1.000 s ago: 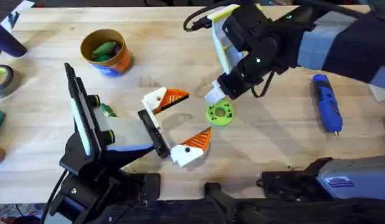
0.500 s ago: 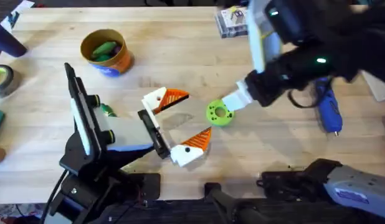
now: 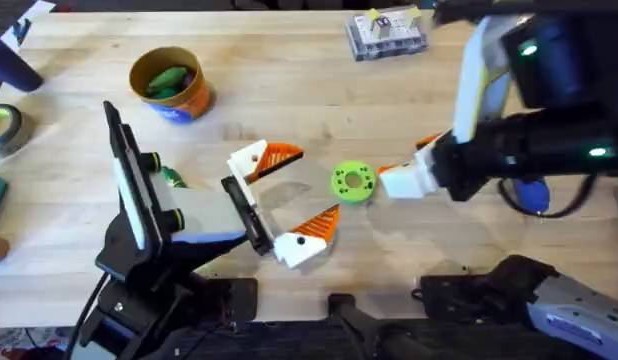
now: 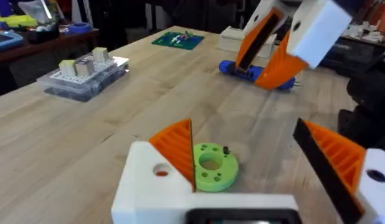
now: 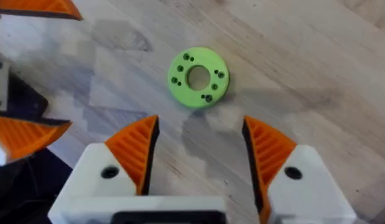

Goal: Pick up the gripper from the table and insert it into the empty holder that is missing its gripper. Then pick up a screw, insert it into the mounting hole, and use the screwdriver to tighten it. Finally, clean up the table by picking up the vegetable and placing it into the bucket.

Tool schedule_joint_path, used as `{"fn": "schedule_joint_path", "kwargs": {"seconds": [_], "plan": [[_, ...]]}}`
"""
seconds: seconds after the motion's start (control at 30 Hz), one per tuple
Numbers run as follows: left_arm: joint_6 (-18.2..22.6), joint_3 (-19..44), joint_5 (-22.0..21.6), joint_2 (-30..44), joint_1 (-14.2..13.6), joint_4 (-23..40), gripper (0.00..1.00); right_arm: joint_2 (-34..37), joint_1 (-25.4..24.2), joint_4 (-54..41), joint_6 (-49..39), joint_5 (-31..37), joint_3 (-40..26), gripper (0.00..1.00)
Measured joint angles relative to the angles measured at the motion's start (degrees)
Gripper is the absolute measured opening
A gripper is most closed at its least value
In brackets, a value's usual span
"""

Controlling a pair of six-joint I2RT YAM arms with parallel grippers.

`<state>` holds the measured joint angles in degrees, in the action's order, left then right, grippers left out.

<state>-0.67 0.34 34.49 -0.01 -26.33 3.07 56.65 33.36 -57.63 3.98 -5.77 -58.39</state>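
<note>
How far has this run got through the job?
Not done yet, though both finger pieces sit on the holder, and a green vegetable lies in the bucket. In hand: nothing; the right gripper hangs open by the lime-green disc. The screwdriver lies on the table. Whether the screw is tightened, I cannot tell.

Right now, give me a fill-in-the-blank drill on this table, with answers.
The lime disc has a ____ in its centre.
The orange bucket holds something ____ in colour.
The right tool is ____, with nothing between its pads.
The blue screwdriver lies on the ____.

Answers: hole; green; open; table
</note>
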Motion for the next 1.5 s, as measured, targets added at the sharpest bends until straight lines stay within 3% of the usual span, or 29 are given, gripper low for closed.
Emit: {"fn": "schedule_joint_path", "kwargs": {"seconds": [0.2, 0.53, 0.77, 0.83, 0.9, 0.97, 1.5], "plan": [[0.01, 0.0, -0.01, 0.0, 0.0, -0.01, 0.99, 4.63, 0.31, 6.75, 3.16, 0.31, 6.66, 0.789], [0.01, 0.0, 0.0, 0.0, 0.0, 0.0, 0.99, 18.16, 7.79, 12.61, 4.02, 8.41, 7.28, 0.789], [0.01, 0.0, -0.01, 0.01, 0.0, 0.0, 0.99, 25.27, 8.63, 14.94, 4.19, 10.61, 7.31, 0.788], [0.01, 0.0, -0.01, 0.0, 0.0, 0.0, 0.99, 25.92, 8.63, 15.73, 4.18, 10.75, 7.32, 0.667], [0.01, 0.0, -0.01, 0.01, 0.0, 0.0, 0.99, 26.04, 8.63, 16.09, 4.47, 10.8, 7.32, 0.448], [0.01, 0.0, -0.01, 0.01, 0.0, 0.0, 0.99, 26.02, 8.63, 16.07, 4.65, 10.88, 7.32, 0.368], [0.0, 0.0, -0.01, 0.0, 0.0, 0.0, 0.99, 26.07, 8.63, 14.74, 5.1, 10.46, 7.32, 0.15]]}}
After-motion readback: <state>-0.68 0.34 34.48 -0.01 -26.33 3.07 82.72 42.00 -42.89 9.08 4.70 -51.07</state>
